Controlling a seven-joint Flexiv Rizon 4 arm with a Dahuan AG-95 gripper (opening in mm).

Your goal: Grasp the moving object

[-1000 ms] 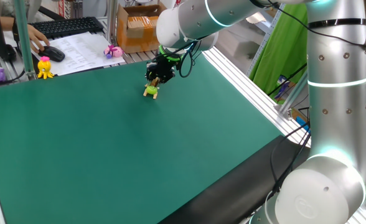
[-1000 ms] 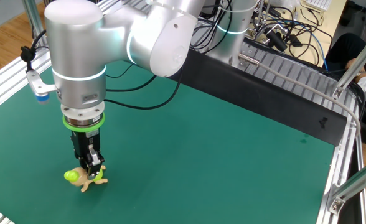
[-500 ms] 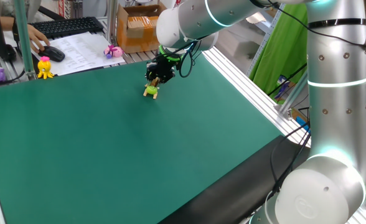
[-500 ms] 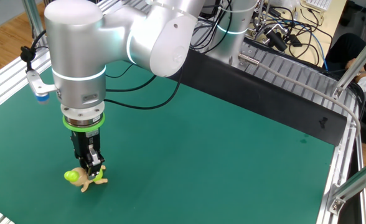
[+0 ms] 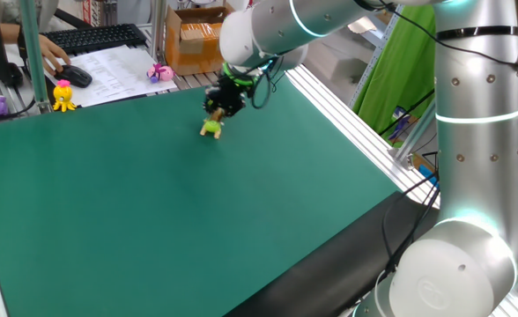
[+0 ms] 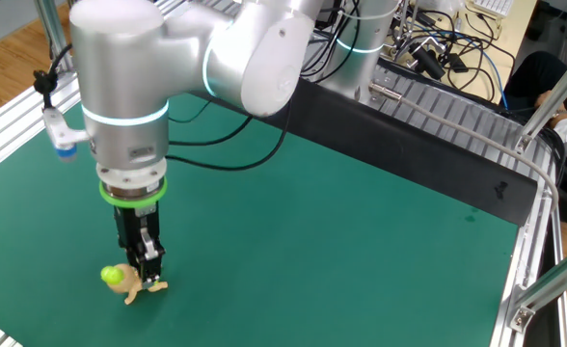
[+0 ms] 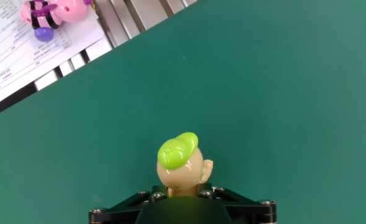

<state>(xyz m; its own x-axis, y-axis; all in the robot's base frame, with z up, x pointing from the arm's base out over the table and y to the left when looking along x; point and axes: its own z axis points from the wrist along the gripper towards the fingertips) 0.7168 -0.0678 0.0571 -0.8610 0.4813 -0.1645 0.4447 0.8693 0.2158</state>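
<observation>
Your arm reaches across the worktop [image 6: 361, 241] from its base column, which in the one fixed view stands at the 3 o'clock edge, then bends at a bulky silver elbow into a wrist that points straight down. A green ring marks the flange just above the black end effector [image 6: 147, 273] [image 5: 221, 104]. In the other fixed view the end effector hangs vertical at about 8 o'clock in the frame, its fingers [image 6: 149, 258] close together and their tips low over the mat. In the hand view only the dark finger bases [image 7: 182, 211] show, at 6 o'clock; the fingers are closed on the tan figure.
</observation>
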